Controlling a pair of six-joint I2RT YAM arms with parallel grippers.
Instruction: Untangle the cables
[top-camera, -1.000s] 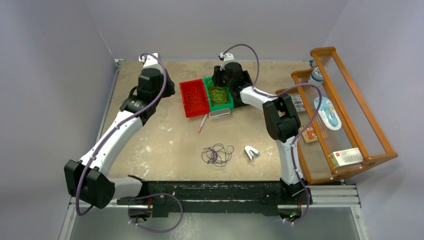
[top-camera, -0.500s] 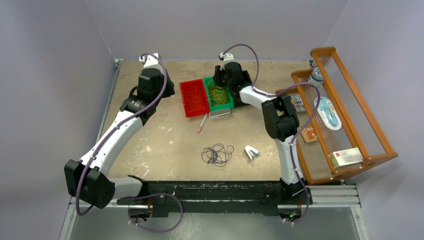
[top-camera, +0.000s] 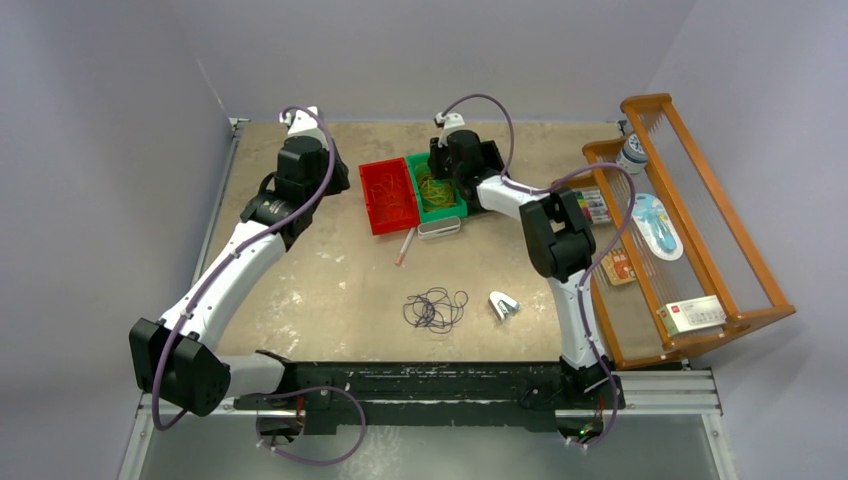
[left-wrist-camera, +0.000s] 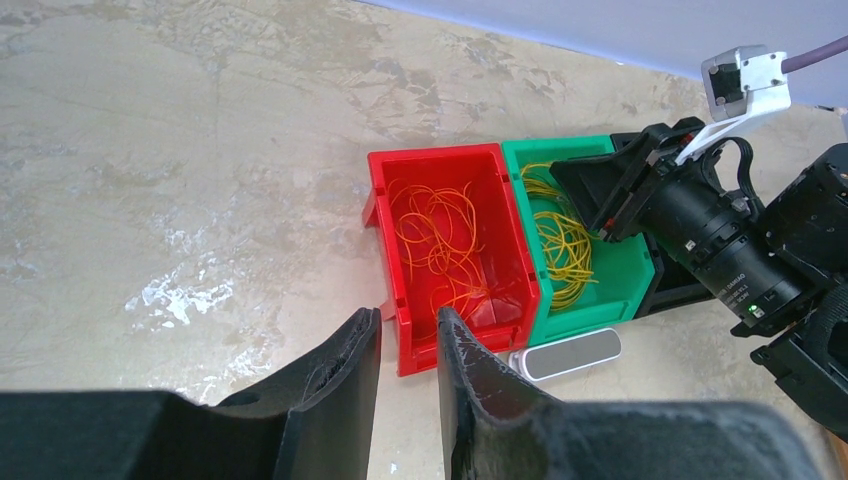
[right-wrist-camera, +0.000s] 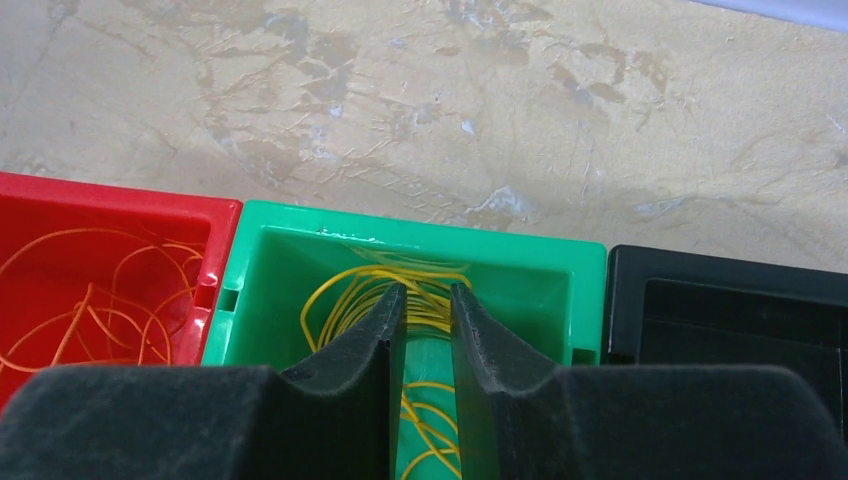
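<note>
Yellow cables (left-wrist-camera: 565, 250) lie coiled in the green bin (right-wrist-camera: 400, 228), whose walls hem them in; your right hand (right-wrist-camera: 428, 298) has stayed over them and its fingers have drawn closer, a slim gap left. Orange cables (left-wrist-camera: 440, 240) fill the red bin (left-wrist-camera: 383, 240) alongside, your left hand (left-wrist-camera: 408, 325) hovering nearby, fingers slightly apart, empty. Purple cables (top-camera: 435, 308) sprawl on the desk (top-camera: 330, 290), longest side to side.
</note>
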